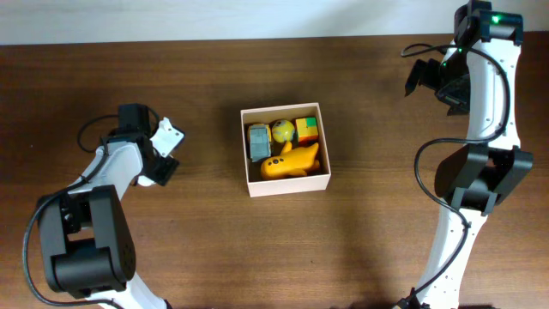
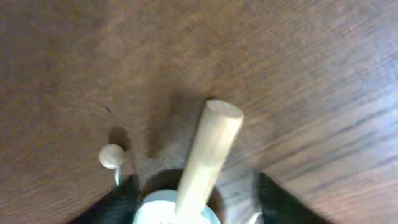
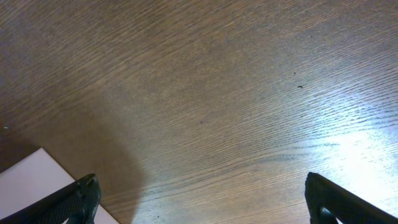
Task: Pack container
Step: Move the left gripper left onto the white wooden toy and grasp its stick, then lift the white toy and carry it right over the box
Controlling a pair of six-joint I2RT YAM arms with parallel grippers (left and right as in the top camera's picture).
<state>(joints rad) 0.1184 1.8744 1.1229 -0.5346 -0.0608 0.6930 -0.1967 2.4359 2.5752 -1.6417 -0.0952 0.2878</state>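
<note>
We saw the container (image 1: 289,185) mid-frame, toys (image 1: 292,160) inside; left pincer (image 2: 198,179), frame left, straddled a peg toy (image 2: 208,149), grip we could not tell; right pincer (image 3: 199,179), upper right, gaped wide.

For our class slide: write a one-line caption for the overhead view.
White box holding toys on the table, left arm and right arm flanking it.

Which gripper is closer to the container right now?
Left. The left gripper sits level with the container, off its left wall; the right gripper is farther, beyond its upper-right corner.
</note>
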